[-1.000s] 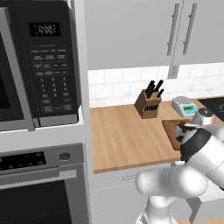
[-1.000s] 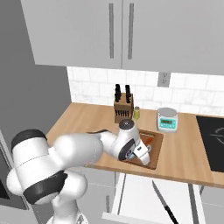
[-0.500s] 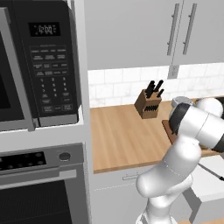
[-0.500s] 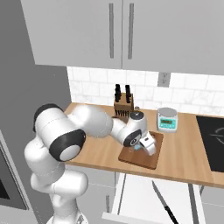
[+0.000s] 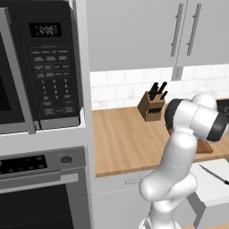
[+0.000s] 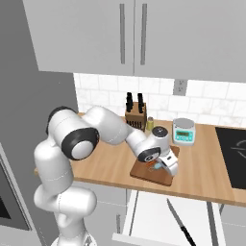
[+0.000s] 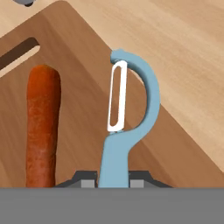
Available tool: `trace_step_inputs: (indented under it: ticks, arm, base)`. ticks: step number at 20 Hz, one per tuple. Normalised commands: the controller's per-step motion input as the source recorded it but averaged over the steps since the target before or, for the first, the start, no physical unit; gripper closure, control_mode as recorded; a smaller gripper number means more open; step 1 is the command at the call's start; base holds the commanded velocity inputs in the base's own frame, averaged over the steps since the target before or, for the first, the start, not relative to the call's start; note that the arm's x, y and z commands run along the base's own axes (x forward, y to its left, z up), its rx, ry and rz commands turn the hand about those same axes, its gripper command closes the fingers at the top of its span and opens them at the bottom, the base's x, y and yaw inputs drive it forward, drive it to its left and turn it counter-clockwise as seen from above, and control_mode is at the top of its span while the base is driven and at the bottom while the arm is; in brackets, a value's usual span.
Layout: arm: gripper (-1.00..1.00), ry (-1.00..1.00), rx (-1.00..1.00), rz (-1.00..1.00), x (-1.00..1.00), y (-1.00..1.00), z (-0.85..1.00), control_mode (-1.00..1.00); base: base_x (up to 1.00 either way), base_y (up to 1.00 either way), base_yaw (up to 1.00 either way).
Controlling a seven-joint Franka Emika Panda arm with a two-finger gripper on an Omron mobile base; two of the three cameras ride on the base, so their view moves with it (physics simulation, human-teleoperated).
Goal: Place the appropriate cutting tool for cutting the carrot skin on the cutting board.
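Mid-frame in the hand view, the gripper [image 7: 113, 183] clamps the peeler [image 7: 127, 127] over the cutting board [image 7: 78, 65] beside the carrot [image 7: 42, 127]; release remains.

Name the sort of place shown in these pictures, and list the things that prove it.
A rendered home kitchen: a built-in microwave above an oven, a knife block on the wooden countertop, and a carrot lying on a cutting board.

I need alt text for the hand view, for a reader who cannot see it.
A teal peeler, its handle between the gripper fingertips, is over a reddish-brown cutting board. An orange carrot lies on the board beside it, apart, with tan countertop beyond.
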Motion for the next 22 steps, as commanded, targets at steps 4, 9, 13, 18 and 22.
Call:
trace_step_inputs:
  ticks: [4,9,13,18,22]
  arm:
    - [1.0,0.0,0.0,0.0,0.07,0.1,-0.13,-1.0]
    - [-1.0,0.01,0.0,0.0,0.0,0.13,-0.22,-1.0]
    - [-1.0,0.02,0.0,0.0,0.0,0.14,-0.18,-1.0]
    - [-1.0,0.01,0.0,0.0,0.0,0.13,-0.01,-1.0]
    - [-1.0,0.0,0.03,0.0,-0.28,0.01,0.65,-1.0]
  base:
    - [0.0,0.0,0.0]
    - [0.0,0.0,0.0]
    - [0.0,0.0,0.0]
    - [0.0,0.0,0.0]
    - [0.0,0.0,0.0]
